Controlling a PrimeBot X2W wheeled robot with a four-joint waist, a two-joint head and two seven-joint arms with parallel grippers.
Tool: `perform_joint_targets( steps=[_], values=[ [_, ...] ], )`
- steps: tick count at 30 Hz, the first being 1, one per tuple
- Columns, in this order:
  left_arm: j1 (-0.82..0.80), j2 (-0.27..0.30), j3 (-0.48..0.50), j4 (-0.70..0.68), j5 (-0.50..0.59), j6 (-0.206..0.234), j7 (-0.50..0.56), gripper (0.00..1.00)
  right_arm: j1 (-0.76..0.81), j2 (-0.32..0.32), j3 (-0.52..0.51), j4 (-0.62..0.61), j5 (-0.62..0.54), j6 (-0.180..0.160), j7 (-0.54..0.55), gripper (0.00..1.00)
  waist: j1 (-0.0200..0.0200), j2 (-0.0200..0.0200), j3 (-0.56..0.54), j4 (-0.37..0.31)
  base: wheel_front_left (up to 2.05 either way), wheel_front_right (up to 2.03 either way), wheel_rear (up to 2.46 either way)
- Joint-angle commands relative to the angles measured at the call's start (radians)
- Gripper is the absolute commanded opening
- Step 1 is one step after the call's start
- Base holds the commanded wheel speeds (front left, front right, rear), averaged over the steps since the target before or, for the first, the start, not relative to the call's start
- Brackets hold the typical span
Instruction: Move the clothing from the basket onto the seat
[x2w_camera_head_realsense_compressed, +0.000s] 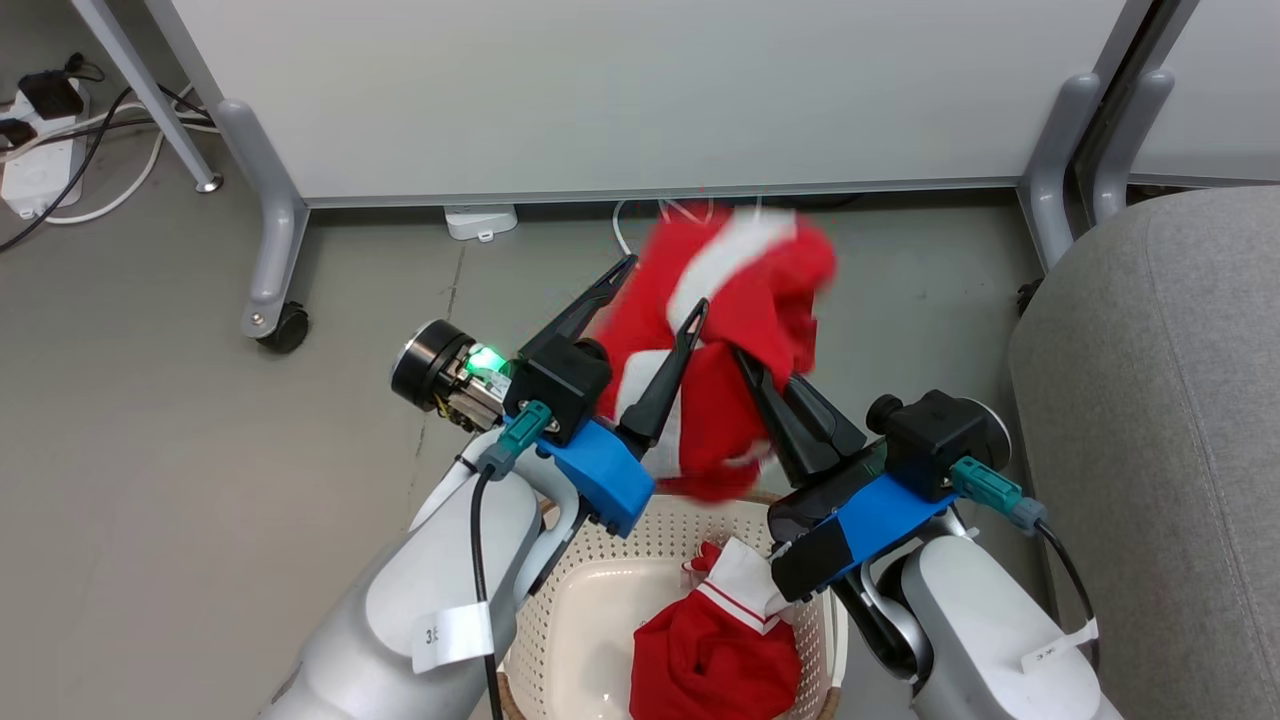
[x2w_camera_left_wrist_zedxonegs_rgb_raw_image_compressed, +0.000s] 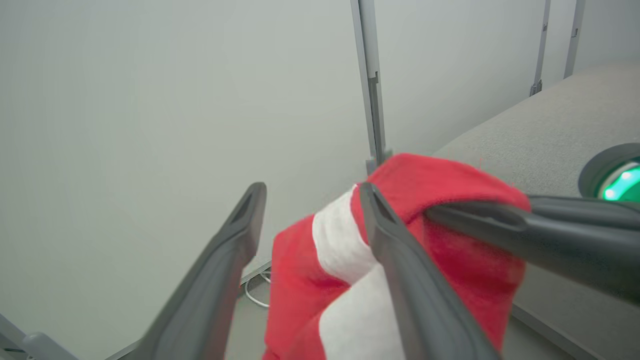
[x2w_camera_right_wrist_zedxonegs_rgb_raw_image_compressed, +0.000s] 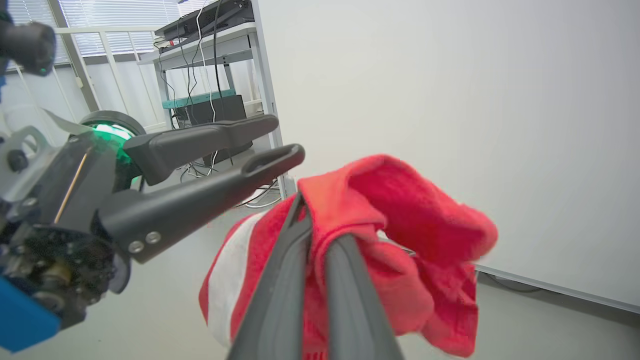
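Grey floor (x2w_camera_head_realsense_compressed: 150, 450): one basket (x2w_camera_head_realsense_compressed: 690, 530) holds one garment (x2w_camera_head_realsense_compressed: 715, 660); right pincer (x2w_camera_head_realsense_compressed: 762, 375) pinches second garment (x2w_camera_head_realsense_compressed: 760, 280); left pincer (x2w_camera_head_realsense_compressed: 665, 284) spread.

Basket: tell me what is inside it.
One red-and-white garment lies bunched in the basket, bare cream bottom beside it. Anything beneath the garment is covered.

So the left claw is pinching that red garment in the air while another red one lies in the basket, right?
Not quite: the right claw is pinching the lifted garment, as the right wrist view shows; the left claw stands open. The second garment does lie in the basket.
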Motion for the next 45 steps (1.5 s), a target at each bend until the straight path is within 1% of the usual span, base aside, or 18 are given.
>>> perform_joint_targets(
  steps=[1, 17, 25, 35, 45],
  values=[
    [-0.001, 0.0, 0.005, -0.001, 0.007, 0.004, -0.005, 1.0, -0.007, -0.002, -0.003, -0.001, -0.006, 0.0, -0.004, 0.0, 0.0, 0.0, 0.001, -0.001, 0.0, 0.0, 0.0],
    [-0.001, 0.001, 0.021, 0.001, 0.025, -0.001, -0.005, 1.0, -0.015, -0.002, -0.021, -0.004, -0.017, 0.0, -0.004, 0.0, 0.0, 0.0, 0.022, -0.027, 0.0, 0.0, 0.0],
    [-0.003, 0.004, 0.024, -0.004, 0.034, -0.004, -0.005, 1.0, -0.031, -0.002, -0.076, -0.013, -0.031, 0.0, -0.004, 0.0, 0.0, 0.0, 0.046, -0.059, 0.0, 0.0, 0.0],
    [0.001, 0.002, 0.012, -0.01, 0.046, -0.012, -0.005, 1.0, -0.046, -0.002, -0.162, -0.033, -0.06, 0.0, -0.004, 0.0, 0.0, 0.0, 0.088, -0.129, 0.0, 0.0, 0.0],
    [-0.006, -0.008, -0.025, -0.015, 0.065, -0.025, -0.005, 1.0, -0.048, -0.001, -0.26, -0.063, -0.092, 0.0, -0.004, 0.0, 0.0, 0.0, 0.144, -0.231, 0.0, 0.0, 0.0]
  ],
)
